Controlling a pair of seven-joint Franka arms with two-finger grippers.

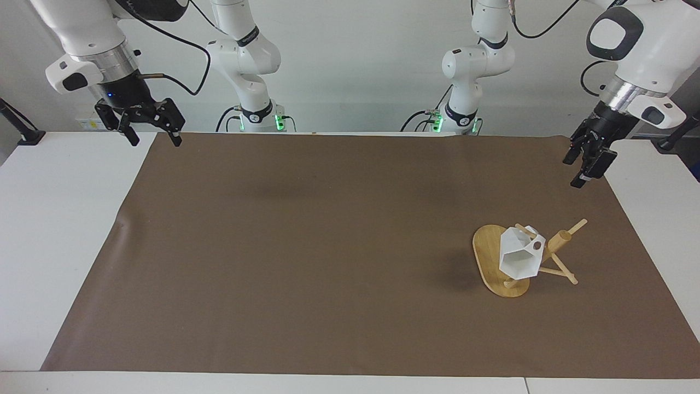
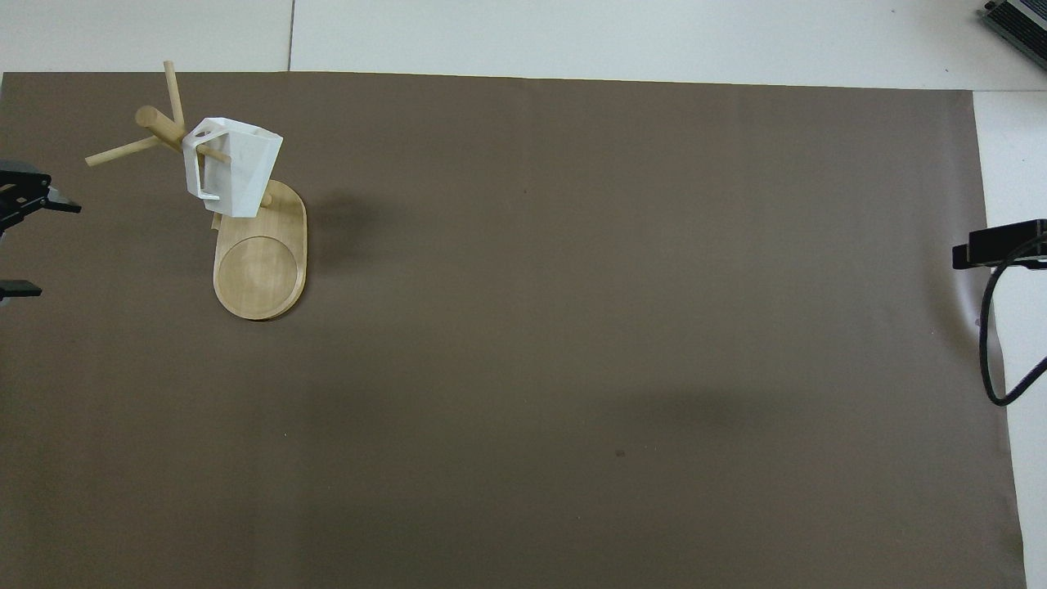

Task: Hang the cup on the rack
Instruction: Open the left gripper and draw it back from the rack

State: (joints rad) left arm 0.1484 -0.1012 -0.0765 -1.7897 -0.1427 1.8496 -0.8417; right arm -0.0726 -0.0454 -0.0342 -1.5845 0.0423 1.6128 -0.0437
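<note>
The white faceted cup (image 1: pixel 519 257) hangs by its handle on a peg of the bamboo rack (image 1: pixel 558 241), mouth tilted down over the oval base (image 1: pixel 486 257). In the overhead view the cup (image 2: pixel 233 168) covers the pole end of the rack's base (image 2: pixel 262 266). My left gripper (image 1: pixel 584 167) is open and empty, up in the air over the mat's edge at the left arm's end, clear of the rack; its fingertips show at the overhead view's edge (image 2: pixel 37 245). My right gripper (image 1: pixel 155 138) is open and empty and waits over the mat's corner at the right arm's end.
A brown mat (image 1: pixel 328 246) covers most of the white table (image 1: pixel 54 219). One of the right gripper's fingers (image 2: pixel 994 245) and a black cable (image 2: pixel 990 343) show at the overhead view's edge.
</note>
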